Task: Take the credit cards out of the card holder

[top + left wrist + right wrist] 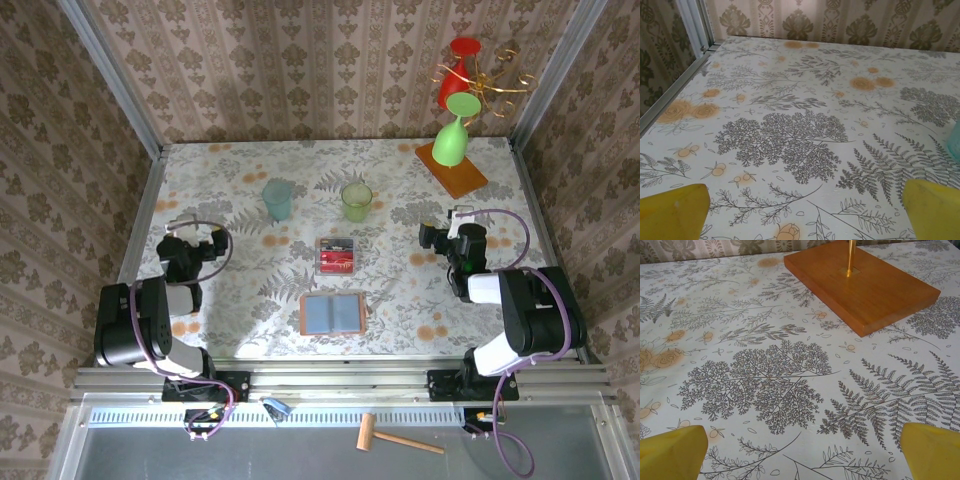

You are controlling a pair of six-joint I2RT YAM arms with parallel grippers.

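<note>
From above, the credit cards [338,260] lie in a clear tray [337,240]. The card holder [332,313] lies open beside it, and its pockets look empty, so I judge the task not yet done. Both are to the right of the left gripper [188,226] and to the left of the right gripper [458,218]. The two arms are folded low and point away from their bases.

In the left wrist view, the yellow fingers [672,212] stand wide apart over the bare table [790,100] and hold nothing.

In the right wrist view, the fingers [670,452] are also wide and hold nothing. A wooden base [865,285] stands ahead of the claw.

Table [235,295] holds card holder [333,313], tray [337,256], teal cup [278,198], green cup [356,201], stand [452,168].
</note>
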